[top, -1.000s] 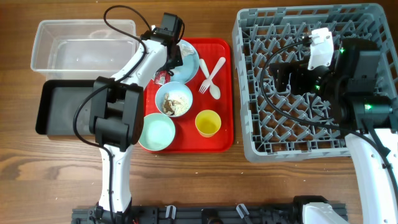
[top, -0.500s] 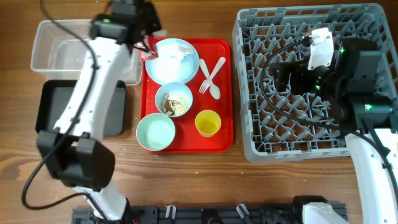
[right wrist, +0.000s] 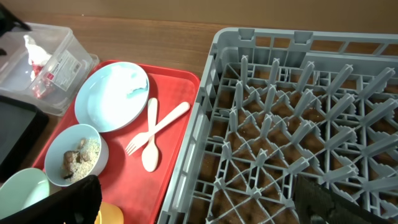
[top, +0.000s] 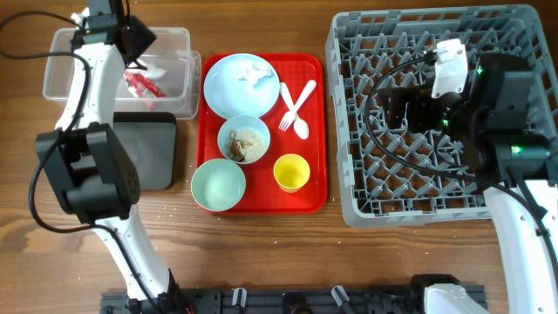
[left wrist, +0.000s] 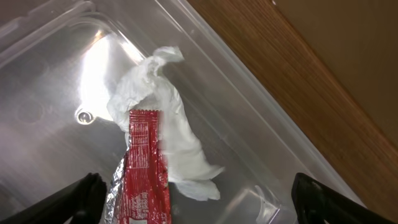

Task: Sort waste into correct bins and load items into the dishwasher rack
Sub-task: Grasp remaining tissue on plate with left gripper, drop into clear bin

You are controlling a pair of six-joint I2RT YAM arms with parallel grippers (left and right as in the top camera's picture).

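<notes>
My left gripper (top: 135,41) hangs open over the clear tub (top: 65,74), holding nothing. Below its spread fingers, inside the tub, are a red wrapper (left wrist: 148,168) and a crumpled white napkin (left wrist: 165,118). On the red tray stand the pale blue plate (top: 241,85), a small bowl of brown scraps and rice (top: 244,141), the mint-green bowl (top: 219,185) and the yellow cup (top: 290,172). The white fork and spoon (top: 296,105) lie crossed beside the plate. My right gripper (top: 394,105) is open above the grey rack (top: 349,187), with nothing between its fingers.
The black tray (top: 148,155) sits in front of the tub, partly under my left arm. The flat red tray (top: 316,139) lies between the bins and the rack. The wood near the mint-green bowl is bare.
My left gripper carried the red wrapper and napkin from the plate leftward over the tub, then opened and let them go. The right arm has not moved.
</notes>
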